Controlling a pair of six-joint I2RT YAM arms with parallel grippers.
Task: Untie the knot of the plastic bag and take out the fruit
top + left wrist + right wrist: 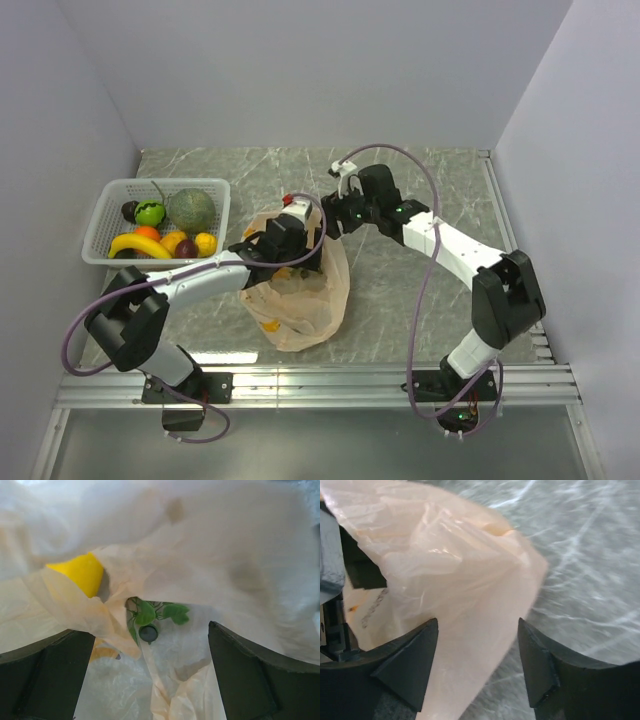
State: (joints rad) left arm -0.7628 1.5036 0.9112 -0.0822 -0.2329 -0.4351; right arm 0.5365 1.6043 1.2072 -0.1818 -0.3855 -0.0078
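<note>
Looking down from above, the plastic bag [300, 300] lies crumpled on the marble-patterned table [430, 200] between the two arms, its mouth toward the far side. No knot can be made out, so the untying appears done. Most of the fruit [172, 241] sits in a white basket [100, 220] to the left, beside a grey-green melon [190, 208]. Some yellow shows through the bag's film, so the emptying looks unfinished. The left arm stretches low across to the bag's mouth, with the left gripper [283, 238] there. The right arm arcs in from the right, with the right gripper [328, 218] at the mouth's far edge. From the left wrist, the fingers [260, 675] stand wide apart inside the bag and hold nothing. A yellow piece [80, 572] and a green leafy thing [157, 614] lie ahead among the folds. From the right wrist, the fingers [405, 665] are parted, with film lying loosely between them, not pinched as far as shows.
</note>
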